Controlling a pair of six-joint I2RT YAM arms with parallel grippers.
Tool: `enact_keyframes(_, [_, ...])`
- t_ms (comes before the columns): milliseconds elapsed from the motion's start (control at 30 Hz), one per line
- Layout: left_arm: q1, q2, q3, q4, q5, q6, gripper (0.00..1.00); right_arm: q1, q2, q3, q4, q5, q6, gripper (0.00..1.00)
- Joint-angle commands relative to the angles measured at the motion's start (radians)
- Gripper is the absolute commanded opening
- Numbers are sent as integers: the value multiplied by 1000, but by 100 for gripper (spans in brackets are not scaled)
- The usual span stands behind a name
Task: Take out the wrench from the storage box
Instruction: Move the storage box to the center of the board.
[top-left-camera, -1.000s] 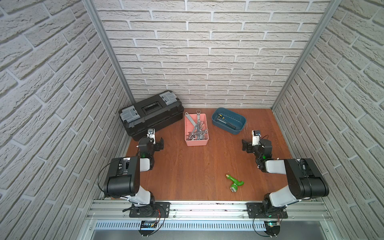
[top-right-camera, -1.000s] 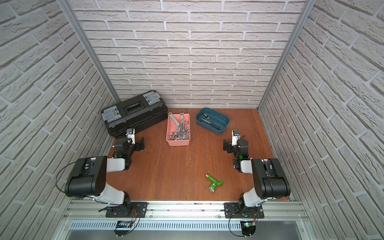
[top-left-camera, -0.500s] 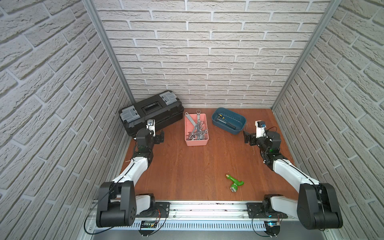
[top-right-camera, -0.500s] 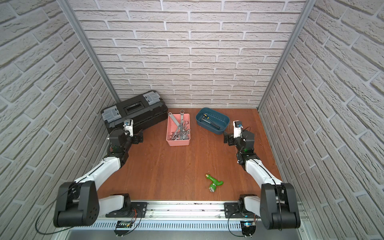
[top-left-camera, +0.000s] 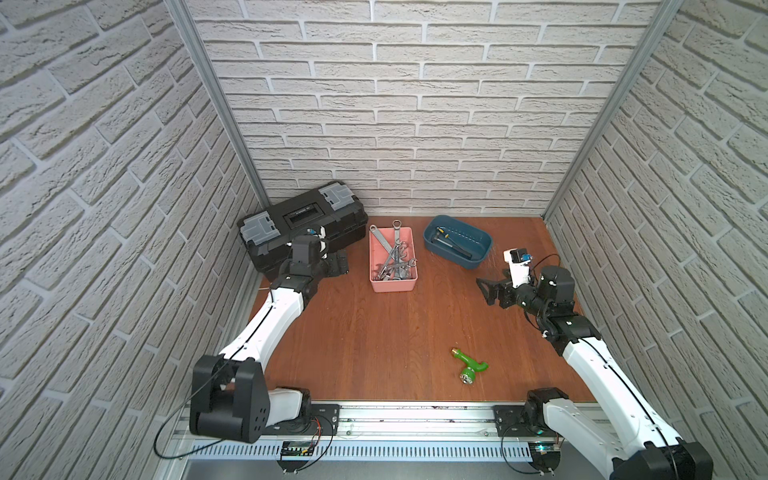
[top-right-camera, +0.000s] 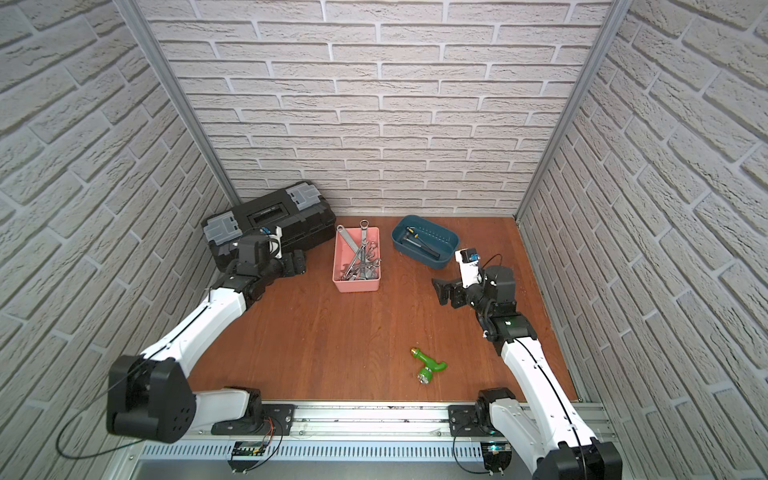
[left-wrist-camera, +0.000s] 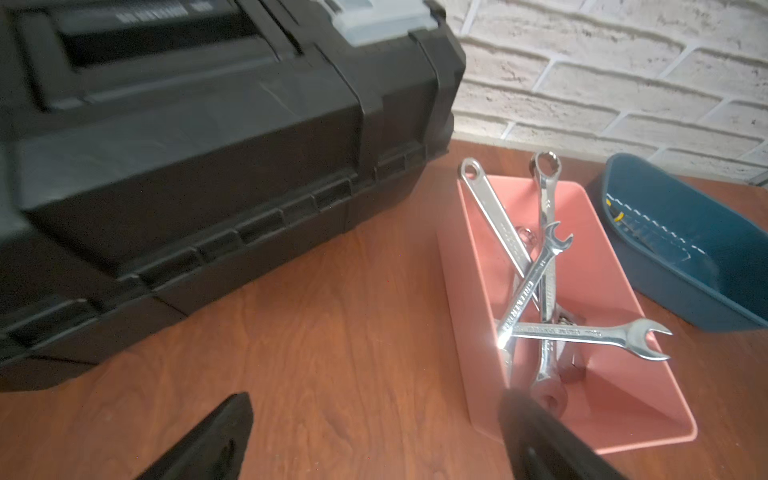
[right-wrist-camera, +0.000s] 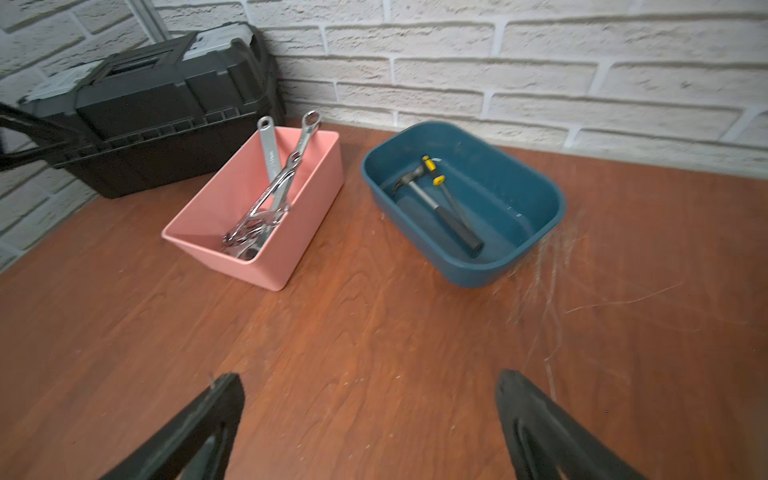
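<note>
Left fingers (top-left-camera: 340, 266) spread wide and empty, high over the desk (top-left-camera: 374, 332) in front of the black toolbox (top-left-camera: 299, 216), near the pink storage box (top-left-camera: 392, 286). Right fingers (top-left-camera: 486, 284) just as wide, holding nothing, near the blue tub (top-left-camera: 449, 257). Wrenches (top-left-camera: 394, 262) lie heaped inside the storage box, two leaning past its far rim.

Black toolbox (left-wrist-camera: 187, 166): the left wrist view's edge is cutting it off, and it is showing blurred.
Blue tub (left-wrist-camera: 685, 257): that view's edge is cropping part of it.
Wrenches (left-wrist-camera: 528, 291): the upper ones are covering those beneath; you are getting no count.
</note>
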Motion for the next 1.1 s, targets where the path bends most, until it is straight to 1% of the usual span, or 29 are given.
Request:
enact_keyframes(0, [-34, 122, 96, -61, 36, -71, 95, 84, -31, 4, -131, -10, 92, 99])
enact_keyframes(133, [-64, 277, 208, -57, 42, -76, 90, 144, -21, 9, -163, 5, 158, 99])
enact_keyframes(267, [-93, 410, 319, -74, 54, -71, 85, 188, 19, 32, -185, 34, 166, 99])
enact_keyframes(333, [-111, 474, 382, -104, 43, -57, 82, 202, 40, 45, -186, 41, 169, 99])
enact_keyframes(500, [-140, 551, 447, -115, 41, -56, 75, 222, 80, 54, -175, 48, 183, 99])
enact_keyframes(567, [-145, 574, 462, -127, 50, -57, 69, 227, 92, 60, -177, 54, 182, 99])
enact_keyframes(733, [-152, 614, 483, -166, 48, -53, 51, 236, 110, 71, -185, 65, 181, 99])
enact_keyframes(800, [-153, 618, 479, -165, 53, -52, 39, 238, 115, 73, -184, 66, 182, 99])
enact_keyframes(900, [-160, 616, 482, -172, 58, -52, 24, 241, 124, 74, -183, 65, 186, 99])
enact_keyframes(1033, [-177, 603, 476, -186, 51, -49, 6, 248, 131, 82, -188, 75, 188, 99])
enact_keyframes(1067, [-181, 598, 473, -187, 49, -49, 3, 248, 133, 84, -191, 79, 186, 99])
